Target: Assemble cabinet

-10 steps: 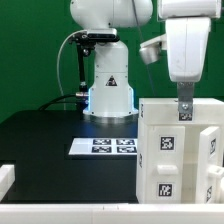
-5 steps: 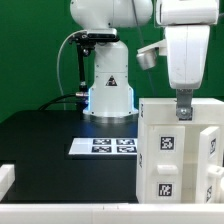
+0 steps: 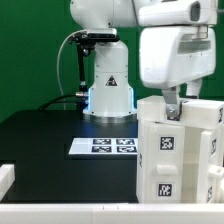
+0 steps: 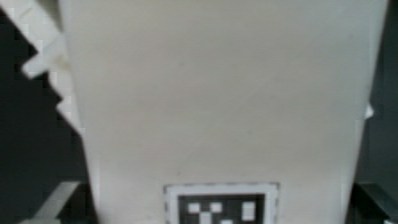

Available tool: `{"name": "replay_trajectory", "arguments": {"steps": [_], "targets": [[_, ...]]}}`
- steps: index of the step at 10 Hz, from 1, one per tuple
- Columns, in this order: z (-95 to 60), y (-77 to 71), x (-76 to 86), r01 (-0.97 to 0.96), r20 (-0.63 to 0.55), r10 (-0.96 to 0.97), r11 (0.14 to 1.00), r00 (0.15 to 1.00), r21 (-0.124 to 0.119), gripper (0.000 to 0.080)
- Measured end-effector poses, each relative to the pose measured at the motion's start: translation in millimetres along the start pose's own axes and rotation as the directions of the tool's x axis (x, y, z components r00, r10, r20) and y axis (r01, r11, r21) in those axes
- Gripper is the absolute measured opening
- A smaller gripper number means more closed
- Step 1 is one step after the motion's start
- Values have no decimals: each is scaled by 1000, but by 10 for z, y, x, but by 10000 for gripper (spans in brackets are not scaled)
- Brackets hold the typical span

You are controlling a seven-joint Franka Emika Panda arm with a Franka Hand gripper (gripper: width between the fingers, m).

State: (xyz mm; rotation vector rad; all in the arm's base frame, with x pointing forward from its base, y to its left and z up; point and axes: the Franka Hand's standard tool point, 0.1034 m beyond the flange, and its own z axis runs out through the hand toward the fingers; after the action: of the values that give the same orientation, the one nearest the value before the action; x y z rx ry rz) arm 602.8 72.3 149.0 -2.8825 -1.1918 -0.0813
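The white cabinet (image 3: 165, 160), a boxy body with small black-and-white tags, stands at the exterior view's right near the front. My gripper (image 3: 172, 108) comes down onto its top edge. In the wrist view a white cabinet face (image 4: 214, 100) with one tag at its lower end fills the space between my fingers (image 4: 61, 200). Both fingers sit tight against its two sides, so the gripper is shut on it. One fingertip shows in front of the box in the exterior view, the other is hidden behind it.
The marker board (image 3: 103, 146) lies flat on the black table left of the cabinet. The robot base (image 3: 108, 90) stands behind it. A low white rail (image 3: 60, 212) runs along the front edge, with a white block (image 3: 5, 178) at the exterior view's left.
My hand has turned almost on the spot at the cabinet's top. The cabinet's body has stayed in the same place.
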Motion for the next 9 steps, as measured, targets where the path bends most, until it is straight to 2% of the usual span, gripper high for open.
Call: {"name": "replay_trajectory", "arguments": {"steps": [1, 4, 8, 9], "targets": [[4, -9, 0, -115, -6, 115, 993, 993, -3, 552], [0, -26, 31, -436, -13, 436, 900, 900, -1, 554], [-1, -23, 30, -613, -14, 613, 790, 790, 2, 554], [-9, -26, 30, -731, -16, 731, 682, 682, 5, 554]]}}
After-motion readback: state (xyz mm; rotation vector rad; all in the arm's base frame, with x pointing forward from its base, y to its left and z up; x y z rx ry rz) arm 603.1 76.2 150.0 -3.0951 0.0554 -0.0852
